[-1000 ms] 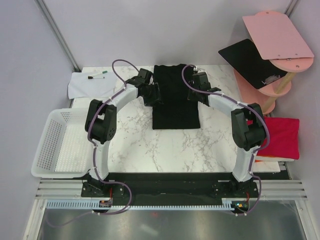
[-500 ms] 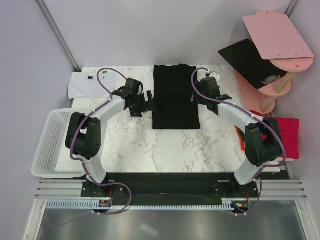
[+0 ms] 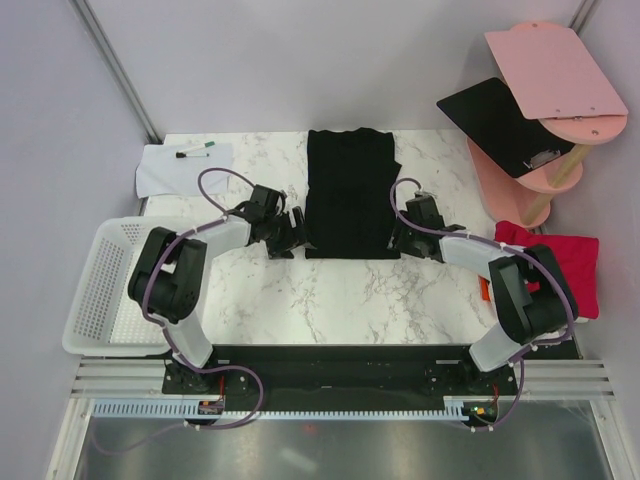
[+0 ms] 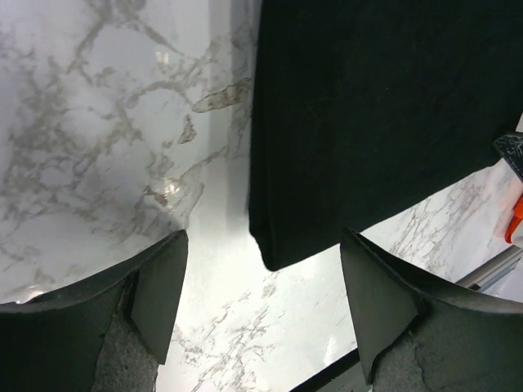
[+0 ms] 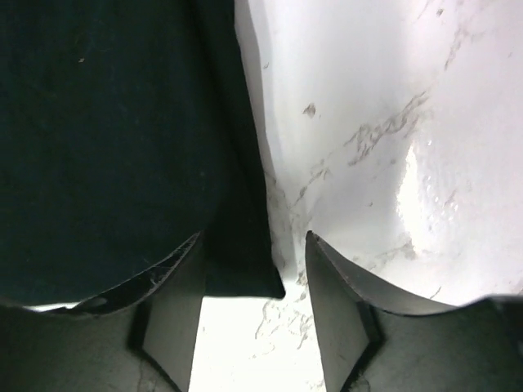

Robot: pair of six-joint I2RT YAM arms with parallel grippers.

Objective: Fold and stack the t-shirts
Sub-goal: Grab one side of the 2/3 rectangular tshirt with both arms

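table point(image 3: 300, 290) was white marble-pattern with grey veins, and the wrist views showed glare patches on it. Directly on it:
- black t-shirt point(image 3: 350, 190), folded to a long narrow strip at far centre. Collar end was at the far edge, near hem about mid-table. It lay flat, and both near corners were down on the marble.
- white paper sheet point(image 3: 165, 172) at the far-left corner, with a marker point(image 3: 195, 152) lying on it near its far edge.

white basket point(image 3: 85, 300) sat at the left edge and red t-shirt point(image 3: 570, 270) past the right edge. Couldn't tell if either rested on the tabletop.
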